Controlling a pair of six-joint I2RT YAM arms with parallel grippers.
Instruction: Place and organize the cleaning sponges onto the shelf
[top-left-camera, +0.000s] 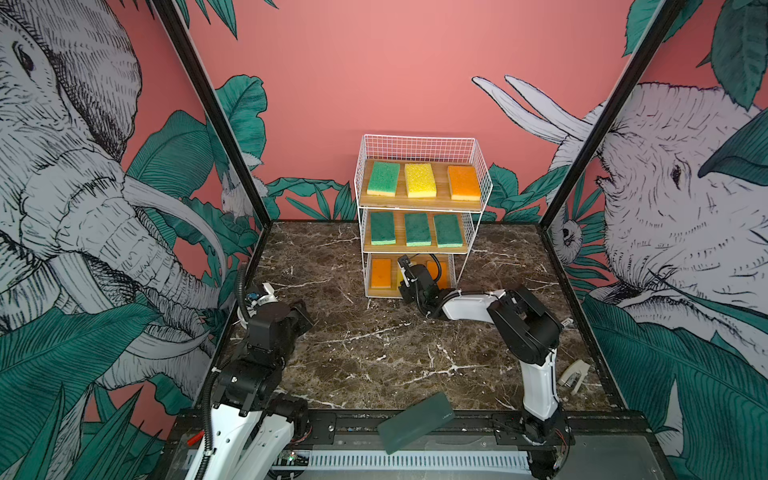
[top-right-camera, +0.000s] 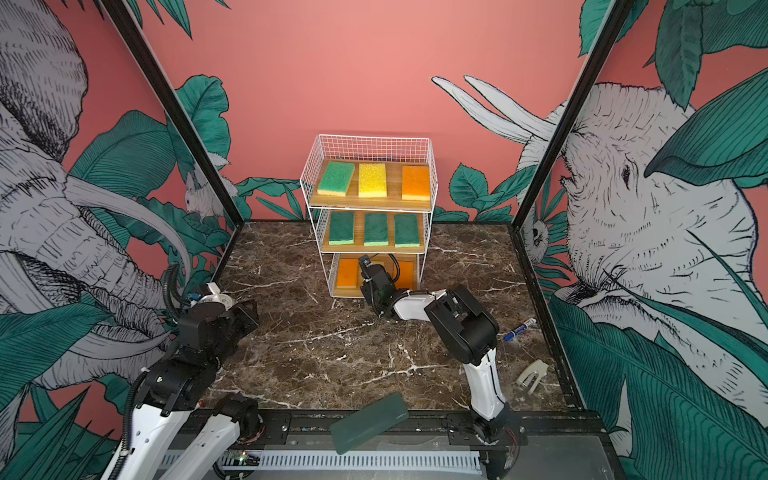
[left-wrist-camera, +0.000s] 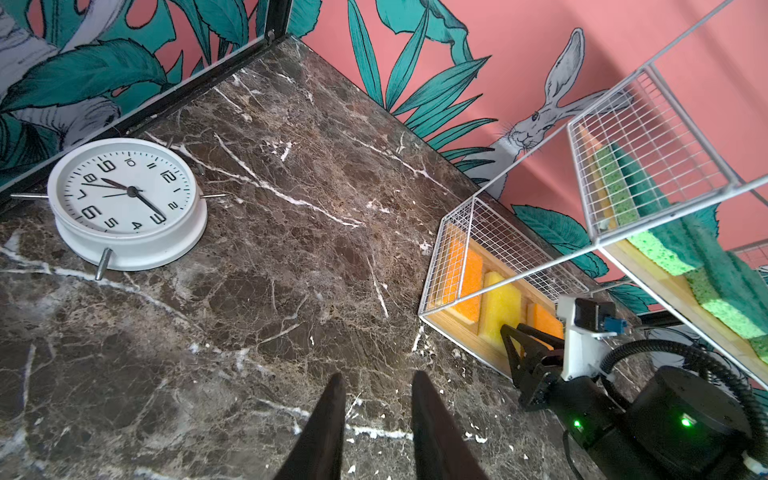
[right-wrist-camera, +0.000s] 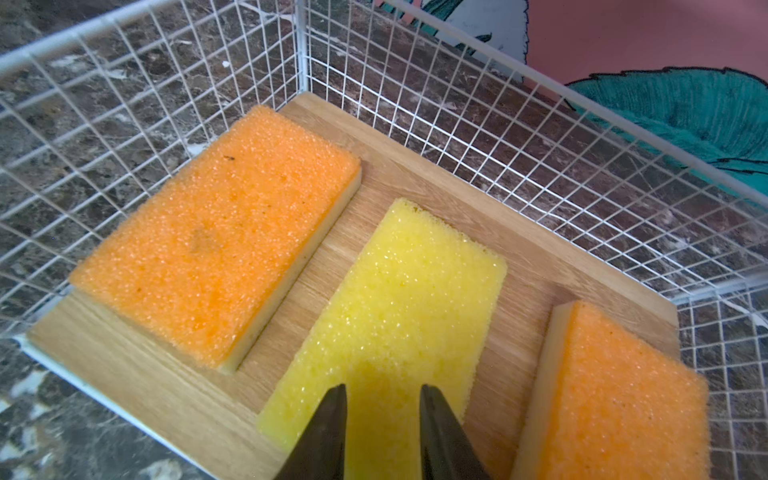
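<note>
**SPONGES: ALL NINE ON SHELF, NEAR DONE**

Counted 3 per board on the shelf (top-left-camera: 415, 145).
- Top: green sponge (top-left-camera: 383, 178), yellow sponge (top-left-camera: 420, 180), orange sponge (top-left-camera: 464, 183), side by side, apart.
- Mid: dk-green sponges (top-left-camera: 417, 229), 3, evenly spaced.
- Btm: btm orange sponge (right-wrist-camera: 216, 237), btm yellow sponge (right-wrist-camera: 399, 299), 2nd btm orange sponge (right-wrist-camera: 615, 395), flat on wood, not touching.

No loose sponge seen on marble top (top-left-camera: 374, 353).

R gripper (right-wrist-camera: 382, 388) inside btm tier, just over btm yellow sponge; tips parted a little, pinching nothing. L gripper (left-wrist-camera: 378, 374) over bare marble, well off shelf, tips parted, empty.

Judged: placing done. Left: pull R arm clear w/o dragging the yellow; maybe straighten btm row.
</note>
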